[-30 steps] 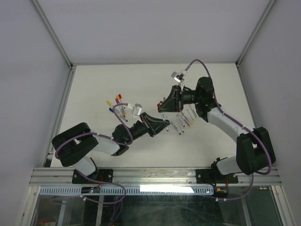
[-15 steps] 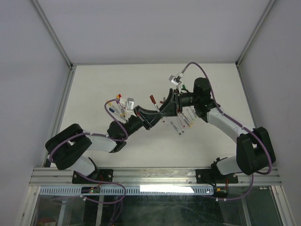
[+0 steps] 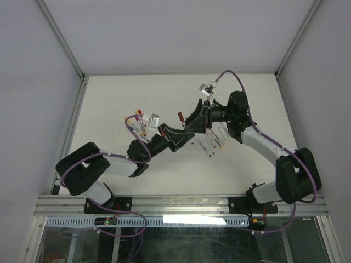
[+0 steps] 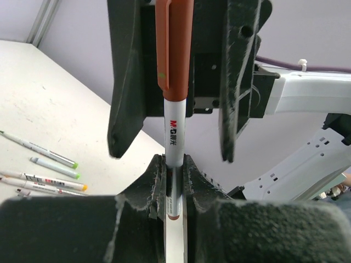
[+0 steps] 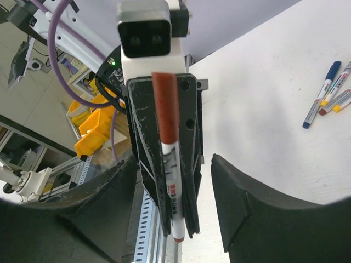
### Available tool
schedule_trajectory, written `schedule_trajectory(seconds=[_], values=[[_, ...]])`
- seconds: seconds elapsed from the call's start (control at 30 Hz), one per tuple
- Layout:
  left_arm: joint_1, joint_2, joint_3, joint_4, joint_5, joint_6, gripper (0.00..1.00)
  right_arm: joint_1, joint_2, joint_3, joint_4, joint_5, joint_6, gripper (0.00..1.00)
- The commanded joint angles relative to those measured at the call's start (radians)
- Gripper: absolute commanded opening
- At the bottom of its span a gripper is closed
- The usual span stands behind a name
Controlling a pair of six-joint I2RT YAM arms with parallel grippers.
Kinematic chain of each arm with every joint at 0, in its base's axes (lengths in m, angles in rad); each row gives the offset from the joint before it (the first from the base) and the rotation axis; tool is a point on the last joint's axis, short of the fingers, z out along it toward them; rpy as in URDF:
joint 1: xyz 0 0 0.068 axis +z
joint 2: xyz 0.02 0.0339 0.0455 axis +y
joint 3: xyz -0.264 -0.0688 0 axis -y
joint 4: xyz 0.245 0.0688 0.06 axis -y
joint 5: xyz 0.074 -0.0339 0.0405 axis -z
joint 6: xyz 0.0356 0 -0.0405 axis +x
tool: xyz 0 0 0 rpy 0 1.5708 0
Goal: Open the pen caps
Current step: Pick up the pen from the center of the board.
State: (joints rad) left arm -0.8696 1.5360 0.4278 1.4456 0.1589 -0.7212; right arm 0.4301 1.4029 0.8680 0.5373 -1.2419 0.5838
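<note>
One pen cap, a dark red one (image 4: 174,49), sits on the end of a white pen (image 4: 174,139). My left gripper (image 4: 174,171) is shut on the pen's barrel near its tail and holds it up off the table. The capped end stands between the spread fingers of my right gripper (image 5: 175,205), which is open, with a gap on each side. From above, the red cap (image 3: 180,116) shows where the left gripper (image 3: 185,130) and right gripper (image 3: 192,120) meet, over the middle of the table.
A cluster of pens (image 3: 140,123) with yellow, red and blue ends lies left of the grippers. Another row of pens (image 3: 214,141) lies under the right arm. Some show as green-tipped pens (image 4: 55,167) and a blue-capped pen (image 5: 323,90). White walls enclose the table (image 3: 109,98).
The right gripper has gone from shut to open, letting go of the pen. The left gripper swung up to it and now grips the barrel.
</note>
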Motion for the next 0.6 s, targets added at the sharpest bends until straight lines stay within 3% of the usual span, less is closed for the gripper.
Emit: schedule_trajectory(seconds=[0.0,0.27,0.57], values=[[0.001,0.023,0.008,0.164,0.026,-0.036,0.0,-0.003,-0.034,-0.006,0.105,0.042,0.053,0.57],[0.001,0.037,0.017,0.176,0.028,-0.047,0.0,0.028,-0.018,0.031,-0.059,0.057,0.043,0.56],[0.001,0.009,0.002,0.175,-0.001,-0.038,0.0,0.034,-0.013,0.044,-0.11,0.057,0.043,0.56]])
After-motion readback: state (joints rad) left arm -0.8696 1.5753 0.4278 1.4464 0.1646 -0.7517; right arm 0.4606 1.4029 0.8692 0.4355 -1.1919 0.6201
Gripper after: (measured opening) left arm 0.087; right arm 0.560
